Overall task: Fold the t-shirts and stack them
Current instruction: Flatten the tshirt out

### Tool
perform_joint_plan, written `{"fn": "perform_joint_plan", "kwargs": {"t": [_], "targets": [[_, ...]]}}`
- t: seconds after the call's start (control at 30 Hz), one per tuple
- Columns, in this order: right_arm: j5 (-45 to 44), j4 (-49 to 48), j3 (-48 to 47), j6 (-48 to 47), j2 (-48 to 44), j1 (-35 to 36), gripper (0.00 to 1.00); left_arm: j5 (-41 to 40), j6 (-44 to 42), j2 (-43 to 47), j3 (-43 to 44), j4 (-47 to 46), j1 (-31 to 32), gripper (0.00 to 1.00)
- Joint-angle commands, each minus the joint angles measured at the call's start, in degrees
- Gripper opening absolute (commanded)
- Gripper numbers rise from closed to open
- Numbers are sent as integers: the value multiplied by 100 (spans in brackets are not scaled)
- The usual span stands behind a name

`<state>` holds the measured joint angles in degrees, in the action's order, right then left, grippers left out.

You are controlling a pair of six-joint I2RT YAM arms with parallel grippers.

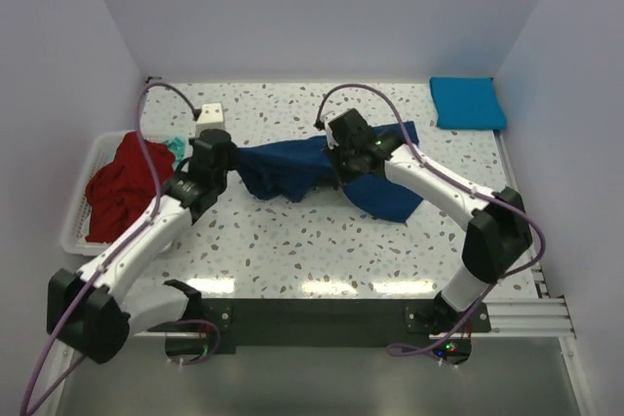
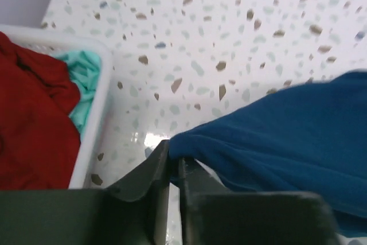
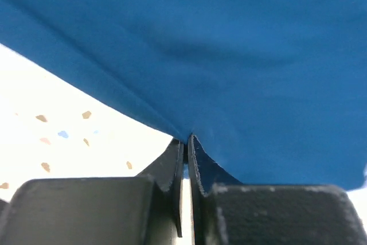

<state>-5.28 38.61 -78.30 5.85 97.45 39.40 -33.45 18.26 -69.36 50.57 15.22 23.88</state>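
A speckled table [image 1: 322, 241] carries a white basket [image 1: 70, 236] at its left edge, a folded turquoise tee [image 1: 467, 102] in the far right corner, and a navy tee [image 1: 385, 197] partly resting mid-table.

Four t-shirts [image 1: 292, 168], one basket [image 1: 76, 226], two robot arms [image 1: 146, 236]

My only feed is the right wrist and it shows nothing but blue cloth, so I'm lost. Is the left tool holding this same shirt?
Observer: Yes, the left tool is shut on the navy shirt at its other end.
Operator: Anything folded yet?
Observer: A turquoise shirt lies folded at the far right corner of the table.
Operator: What remains?
Observer: A red shirt and a teal shirt sit in the white basket on the left.
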Motion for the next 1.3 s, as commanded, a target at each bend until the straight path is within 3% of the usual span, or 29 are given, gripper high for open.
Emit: {"fn": "perform_joint_plan", "kwargs": {"t": [0.0, 0.03, 0.07, 0.1, 0.13, 0.33, 0.5, 0.63, 0.73, 0.97, 1.27], "targets": [[-254, 1042, -422, -391, -604, -143, 5, -1138, -701, 930, -292, -238, -59, 19], [-228, 1095, -440, -400, -613, -152, 9, -894, -710, 1055, -589, -439, -59, 26], [-158, 1087, -440, -357, -613, -143, 22, -804, -606, 1152, -687, -441, -59, 34], [-114, 1035, -414, -330, -604, -143, 30, -708, -465, 1258, -758, -337, -59, 49], [-70, 982, -396, -243, -587, -143, 41, -585, -212, 1285, -837, -258, -59, 53], [501, 859, -432, -14, -595, -143, 51, -58, 852, 1258, -741, 718, -50, 77], [773, 692, -186, 127, -648, -143, 51, 997, 1574, 1355, -1066, 973, -59, 74], [1150, 411, 209, 329, -736, -152, 49, 2313, 1952, 1434, -1740, 614, -33, 73], [1266, 147, 429, 469, -797, -143, 49, 2772, 2259, 1321, -2050, 429, 73, 73], [434, -345, 1194, 926, -1175, -152, 49, 2563, 3200, 1197, -2516, 201, 328, 73], [27, -591, 2046, 1401, -1878, -661, 50, 2142, 4475, 1119, -3351, -1073, 732, 64]]}}
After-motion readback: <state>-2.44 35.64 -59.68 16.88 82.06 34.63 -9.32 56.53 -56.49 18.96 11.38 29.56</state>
